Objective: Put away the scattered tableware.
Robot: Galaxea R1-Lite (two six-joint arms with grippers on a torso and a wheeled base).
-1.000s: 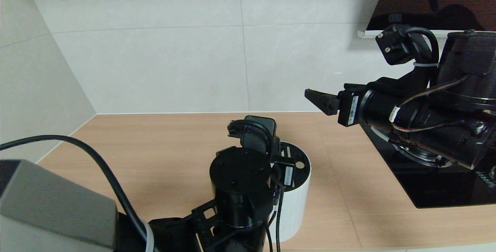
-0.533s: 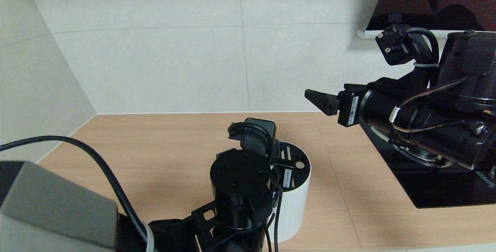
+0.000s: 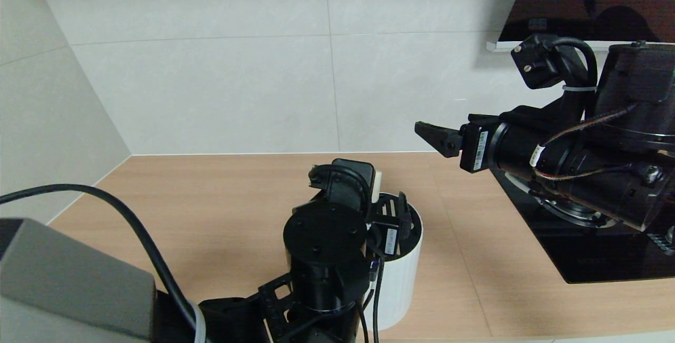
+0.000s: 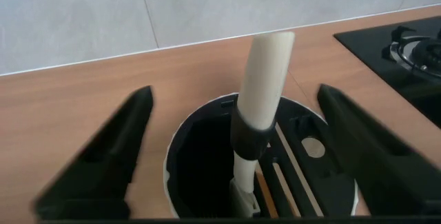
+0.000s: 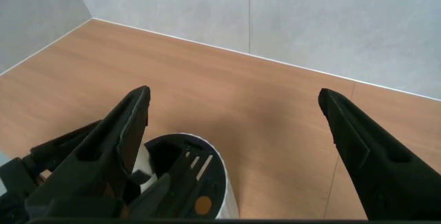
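A white cylindrical utensil holder [image 3: 402, 279] with a black slotted insert stands on the wooden counter. A cream-handled utensil [image 4: 265, 79] with a black band stands upright in the holder's round opening [image 4: 169, 160]; its tip [image 3: 377, 178] peeks out behind my left wrist. My left gripper [image 4: 234, 96] hovers right over the holder [image 5: 231, 198], fingers spread wide on either side of the handle without touching it. My right gripper [image 3: 430, 134] hangs in the air to the right, well above the counter, and is open [image 5: 234, 98] with nothing in it.
A black cooktop [image 3: 590, 258] with a burner is set into the counter at the right, and its corner [image 4: 406, 38] lies near the holder. Tiled walls close off the back and left. Bare wooden counter [image 3: 211, 195] stretches left of the holder.
My left gripper has opened over the holder, letting go of the cream-handled utensil, which now stands in the holder. The right arm has stayed still.
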